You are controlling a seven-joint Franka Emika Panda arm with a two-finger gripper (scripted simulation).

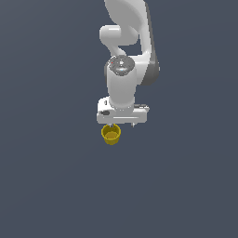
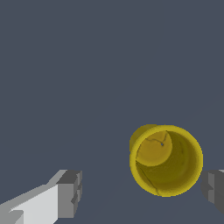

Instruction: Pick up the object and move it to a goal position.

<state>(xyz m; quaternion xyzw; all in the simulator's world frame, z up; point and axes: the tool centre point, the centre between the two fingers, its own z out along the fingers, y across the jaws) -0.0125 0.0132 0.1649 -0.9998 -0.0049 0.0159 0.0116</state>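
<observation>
The object, a small yellow cup, stands upright on the dark floor with its open mouth facing up. In the exterior view it sits just below the white hand, toward that view's left end of it. My gripper hangs over it, open. In the wrist view the cup lies between the two grey fingertips. It is close to one pad with a thin gap and far from the other. Nothing is held.
A plain dark grey floor surrounds the cup. The white arm rises behind the hand in the exterior view. No other objects show.
</observation>
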